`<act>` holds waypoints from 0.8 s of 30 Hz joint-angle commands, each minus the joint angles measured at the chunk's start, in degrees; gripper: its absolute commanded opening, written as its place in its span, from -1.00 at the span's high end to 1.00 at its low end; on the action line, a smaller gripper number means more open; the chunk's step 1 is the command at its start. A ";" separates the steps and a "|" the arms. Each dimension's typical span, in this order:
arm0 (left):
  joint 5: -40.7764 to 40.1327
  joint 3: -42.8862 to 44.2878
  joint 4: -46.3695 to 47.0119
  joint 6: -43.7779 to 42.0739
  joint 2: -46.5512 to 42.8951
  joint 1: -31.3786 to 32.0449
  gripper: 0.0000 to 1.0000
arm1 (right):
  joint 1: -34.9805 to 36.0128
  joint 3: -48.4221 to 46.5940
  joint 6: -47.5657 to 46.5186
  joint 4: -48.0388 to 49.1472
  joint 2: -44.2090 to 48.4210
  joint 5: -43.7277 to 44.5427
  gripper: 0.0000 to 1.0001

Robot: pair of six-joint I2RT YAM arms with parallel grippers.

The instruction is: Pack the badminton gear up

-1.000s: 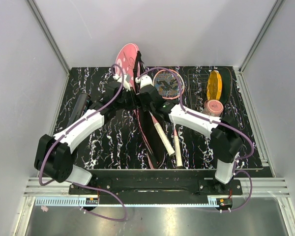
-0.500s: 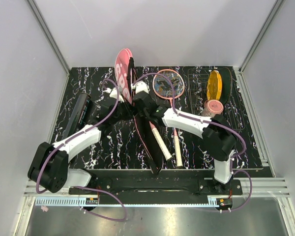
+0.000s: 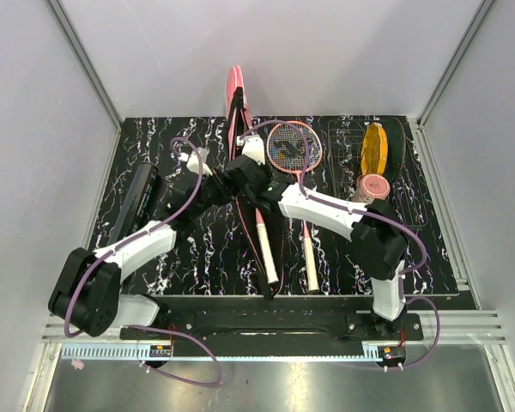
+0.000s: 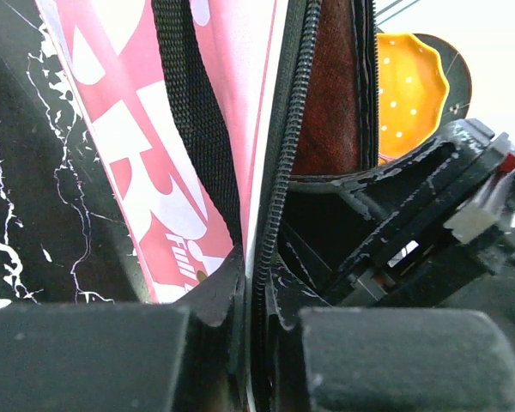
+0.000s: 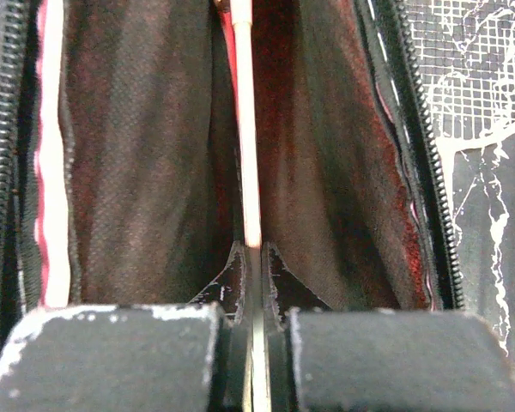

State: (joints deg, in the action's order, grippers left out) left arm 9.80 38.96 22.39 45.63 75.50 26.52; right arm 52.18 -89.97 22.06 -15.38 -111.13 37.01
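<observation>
The long pink cover [image 3: 234,101] stands on edge at the back middle, its zipped mouth held apart. My left gripper [image 3: 226,178] is shut on the cover's zipper edge [image 4: 279,172]; its jaws [image 4: 256,276] pinch the black teeth, with the pink lettered side [image 4: 129,129] on the left. My right gripper [image 3: 247,174] is shut on the thin shaft [image 5: 247,129] of one racket, inside the cover's dark red lining [image 5: 137,172]. That racket's white handle [image 3: 265,247] trails toward me. The second racket [image 3: 293,148] lies flat to the right. The black tube [image 3: 136,202] lies at the left.
A yellow oval disc [image 3: 375,149] rests on a dark tray [image 3: 398,163] at the back right, with a small pinkish cup [image 3: 373,186] in front of it. The disc [image 4: 408,90] also shows past the cover in the left wrist view. Grey walls close in three sides.
The cover has turned from showing its pink face to standing edge-on and shifted right. The held racket's handle has swung more straight toward me. Both grippers stayed shut.
</observation>
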 commanded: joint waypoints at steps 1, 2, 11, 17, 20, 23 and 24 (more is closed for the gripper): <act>9.10 -2.31 2.13 3.33 -1.24 1.51 1.00 | -1.47 -0.56 1.67 14.76 -1.80 8.43 1.00; 8.66 -2.40 1.52 3.24 -1.41 1.51 1.00 | -1.47 -0.12 1.14 14.76 -2.07 8.42 0.96; 5.32 0.14 -6.46 -0.18 -2.91 0.64 1.00 | -1.29 5.85 -5.52 18.54 0.29 -0.86 0.39; 2.16 2.26 -13.24 -2.91 -3.79 -0.95 1.00 | -1.29 8.06 -8.09 13.20 7.85 -13.27 -0.34; 1.80 2.96 -15.01 -4.05 -4.31 -1.91 1.00 | -1.29 9.02 -8.26 8.70 12.24 -17.40 -0.44; 1.45 4.19 -17.03 -5.02 -4.05 -2.26 1.00 | -1.47 9.20 -8.88 4.84 16.90 -22.42 -0.57; 1.27 4.63 -17.47 -5.11 -3.88 -2.35 1.00 | -1.56 9.29 -9.06 2.22 18.13 -23.56 -0.62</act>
State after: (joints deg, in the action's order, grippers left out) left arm 10.28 40.34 7.75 42.65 72.71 24.75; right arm 50.83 -79.57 13.63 -11.66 -102.69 21.28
